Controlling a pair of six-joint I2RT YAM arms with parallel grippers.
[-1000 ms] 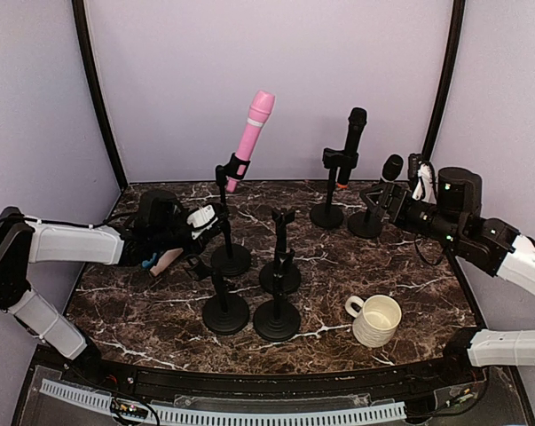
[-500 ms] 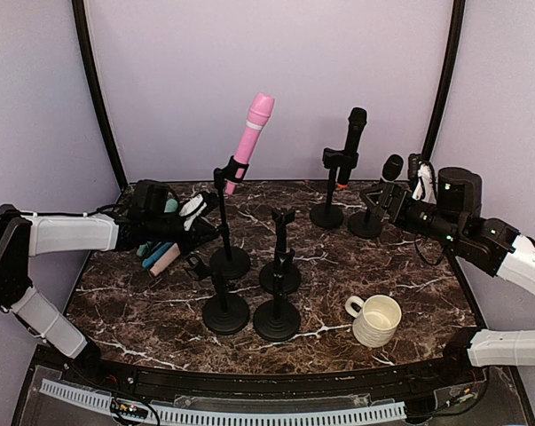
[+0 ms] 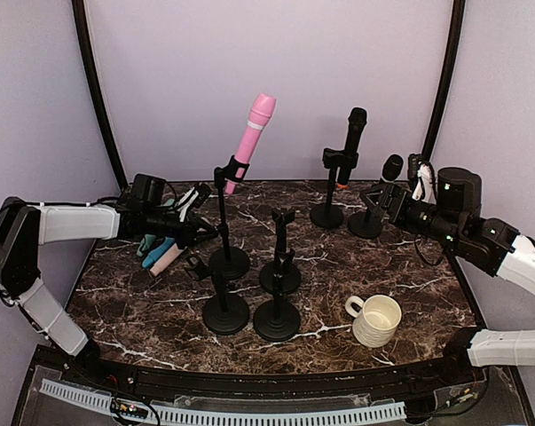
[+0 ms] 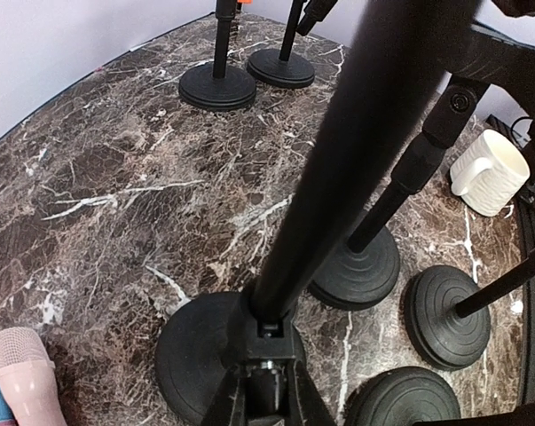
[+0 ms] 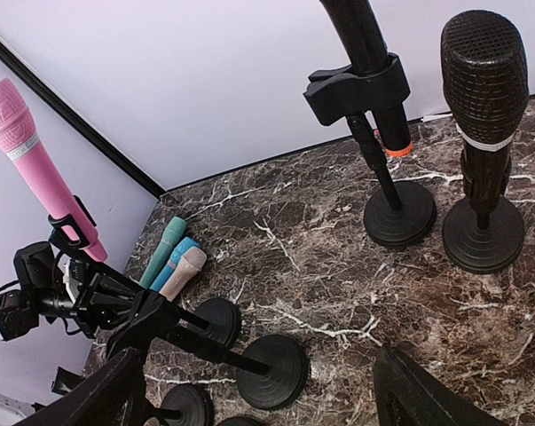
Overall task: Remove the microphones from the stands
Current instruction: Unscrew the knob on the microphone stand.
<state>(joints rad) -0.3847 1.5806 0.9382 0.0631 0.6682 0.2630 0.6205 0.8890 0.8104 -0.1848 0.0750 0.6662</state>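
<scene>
The pink microphone (image 3: 252, 138) stands tilted in the clip of a tall black stand (image 3: 224, 222), and also shows in the right wrist view (image 5: 36, 164). My left gripper (image 3: 209, 232) is shut around the middle of that stand's pole (image 4: 356, 151), well above its round base (image 4: 183, 355), with the pole between the fingers (image 4: 267, 390). My right gripper (image 3: 382, 197) is open and empty (image 5: 254, 399). It hovers next to a short black microphone (image 3: 391, 167) at the back right.
A black microphone (image 3: 351, 142) sits in a stand at the back. Teal, blue and light pink microphones (image 3: 161, 253) lie at the left. Three empty stands (image 3: 277, 311) crowd the front middle. A cream mug (image 3: 376, 319) stands front right.
My left arm's wrist has swung back and to the left while its fingers stayed at the pole, uncovering the microphones lying at the left. The right arm has not moved.
</scene>
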